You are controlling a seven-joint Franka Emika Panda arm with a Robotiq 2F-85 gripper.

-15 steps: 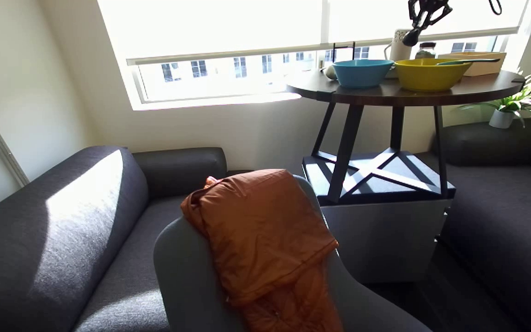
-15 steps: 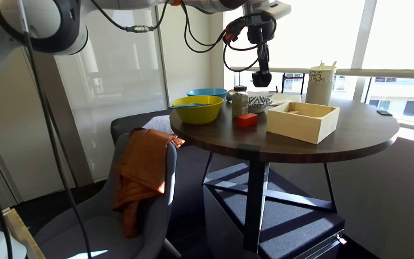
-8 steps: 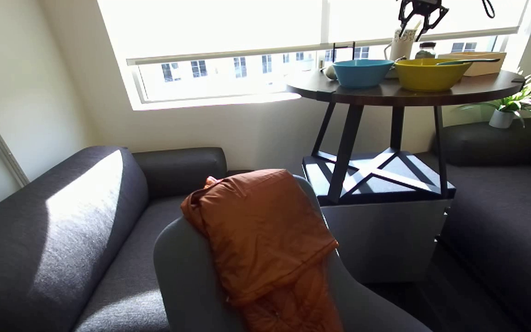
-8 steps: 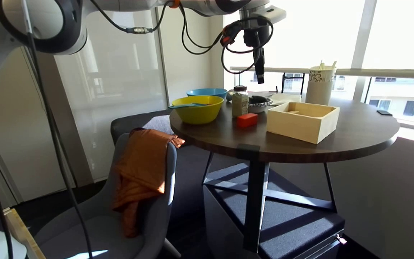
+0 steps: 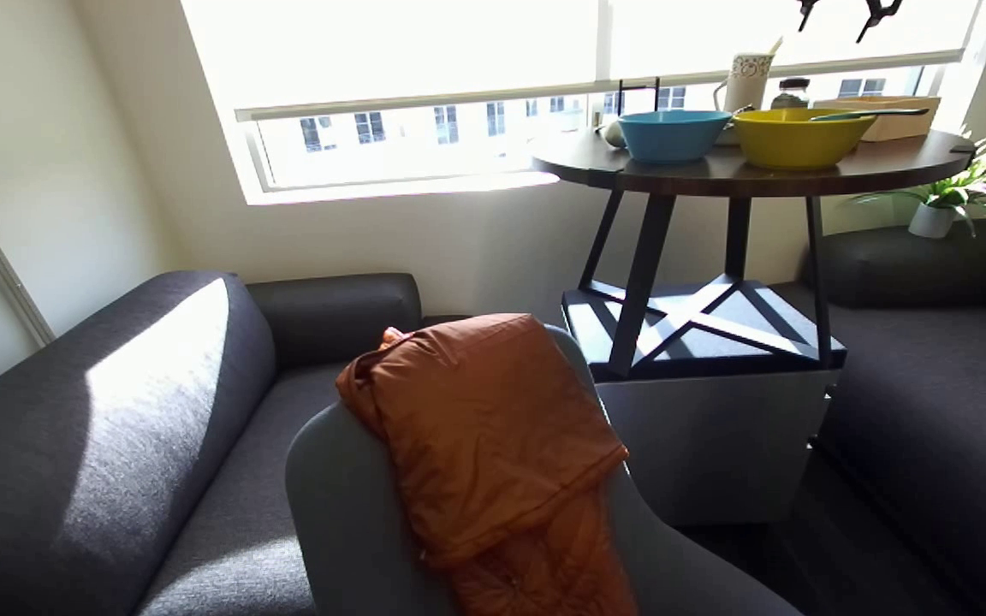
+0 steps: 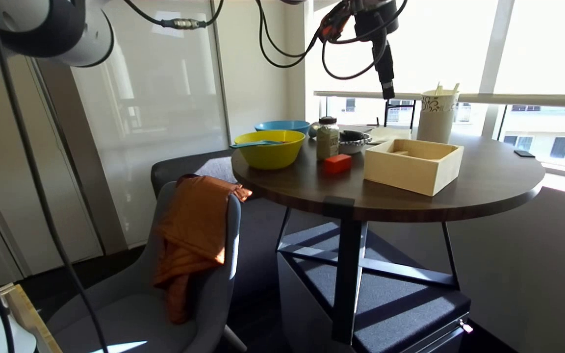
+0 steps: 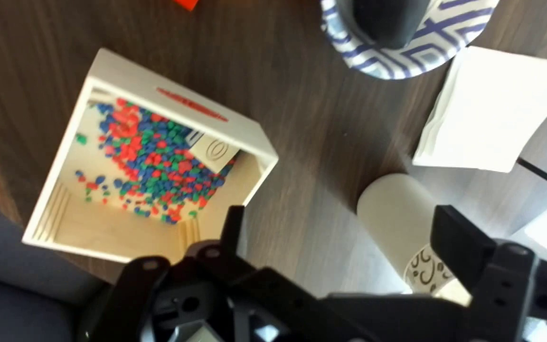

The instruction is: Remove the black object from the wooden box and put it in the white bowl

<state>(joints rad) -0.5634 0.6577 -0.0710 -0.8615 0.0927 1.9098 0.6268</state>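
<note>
The black object [image 7: 390,21] rests inside the white bowl [image 7: 382,64], which has a blue-purple pattern and is cut off by the top edge of the wrist view. An exterior view also has the black object [image 6: 352,135] in the white bowl [image 6: 353,146], behind a jar. My gripper [image 7: 340,211] is open, its fingers wide apart and nothing held. It hangs well above the table, between the wooden box [image 7: 181,97] and a tall pitcher in the wrist view. In the wooden box lie many small red, green and blue bits and a pale block [image 7: 215,152].
The tall pitcher [image 6: 435,120] stands behind the wooden box. Around the white bowl are a jar [image 6: 328,139], a red block [image 6: 337,163] and white papers [image 7: 492,109]. A yellow bowl [image 6: 270,154] with a spoon and a blue bowl [image 5: 673,141] sit near the table's edge.
A second ago my gripper was shut on the black object above the white bowl. It has opened, the object has dropped into the bowl, and the gripper has risen and moved right in both exterior views.
</note>
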